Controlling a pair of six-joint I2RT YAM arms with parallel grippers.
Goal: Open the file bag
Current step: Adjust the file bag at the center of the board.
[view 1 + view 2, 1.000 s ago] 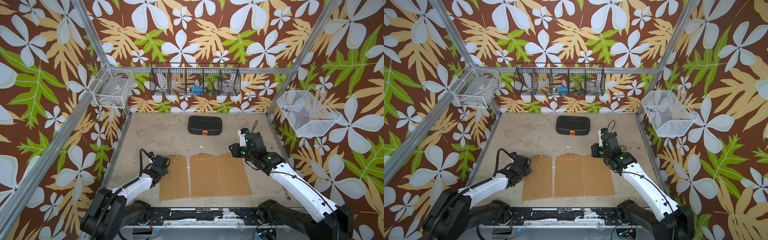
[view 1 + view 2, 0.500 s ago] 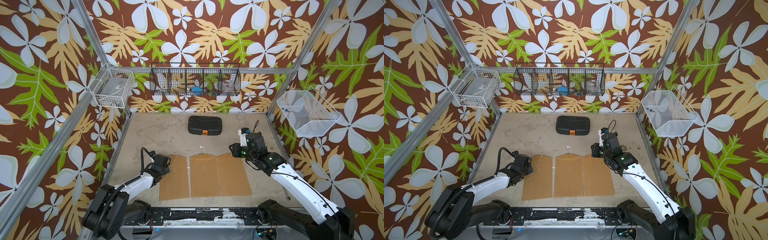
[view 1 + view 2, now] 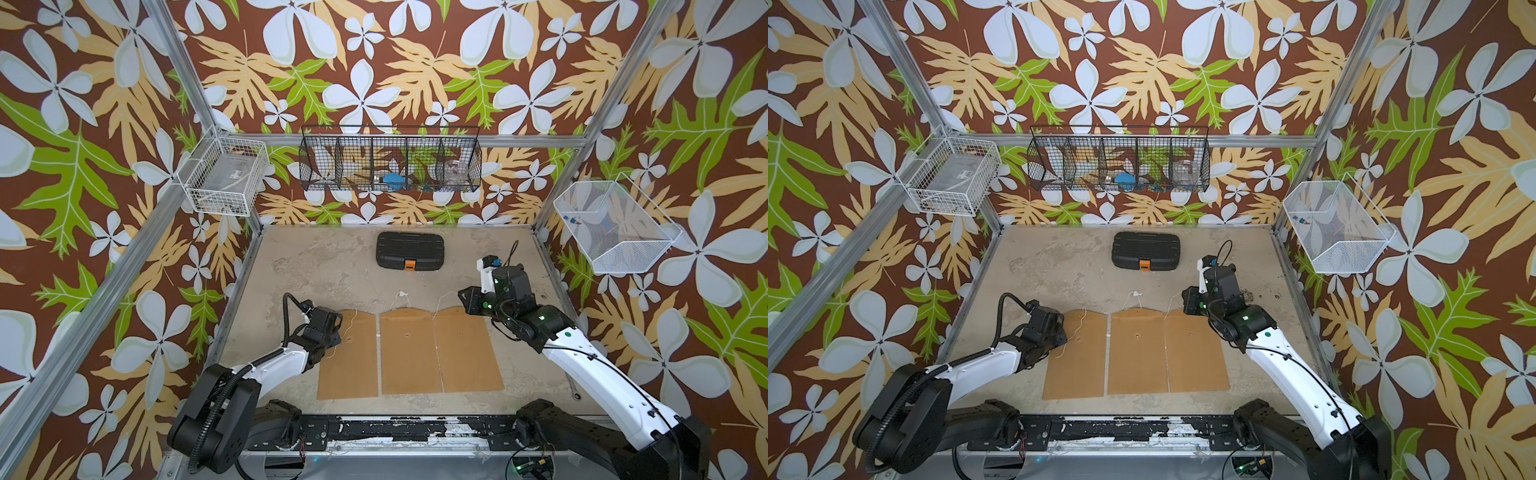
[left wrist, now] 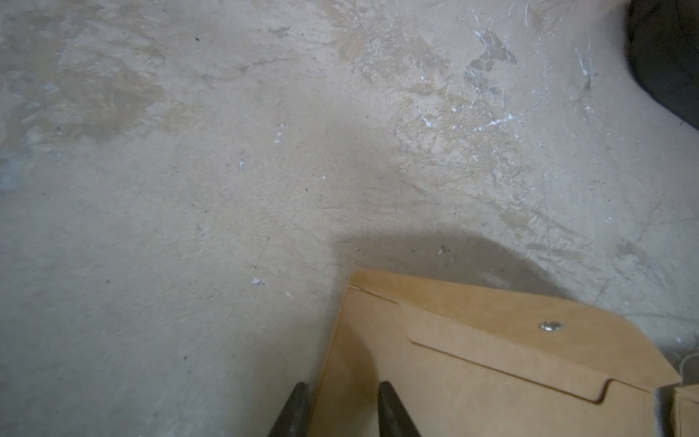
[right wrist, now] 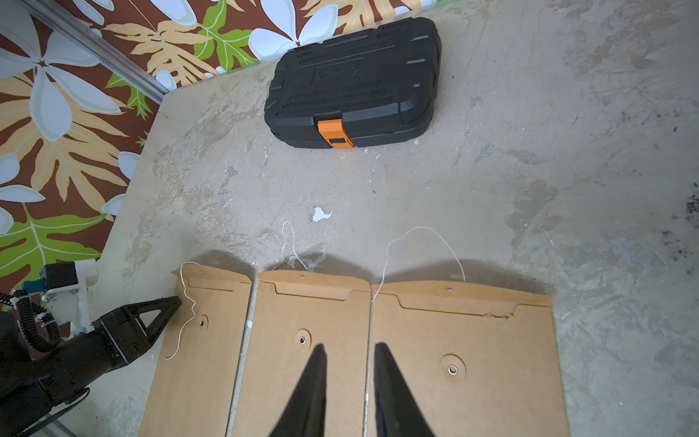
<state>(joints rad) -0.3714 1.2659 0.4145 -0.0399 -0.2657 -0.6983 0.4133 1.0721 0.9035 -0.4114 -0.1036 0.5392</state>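
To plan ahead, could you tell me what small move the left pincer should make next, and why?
Probably slide the left pincer to the flap and lift it: its jaws straddle the left bag's side edge, the string lies loose, and the flap lies flat.

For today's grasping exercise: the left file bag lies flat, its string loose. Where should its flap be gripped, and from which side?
Grip the flap at its free edge, from the far side. The left file bag folds short of its far end, so only that edge lifts; lying flat, it probably needs one of the fingers slid underneath.
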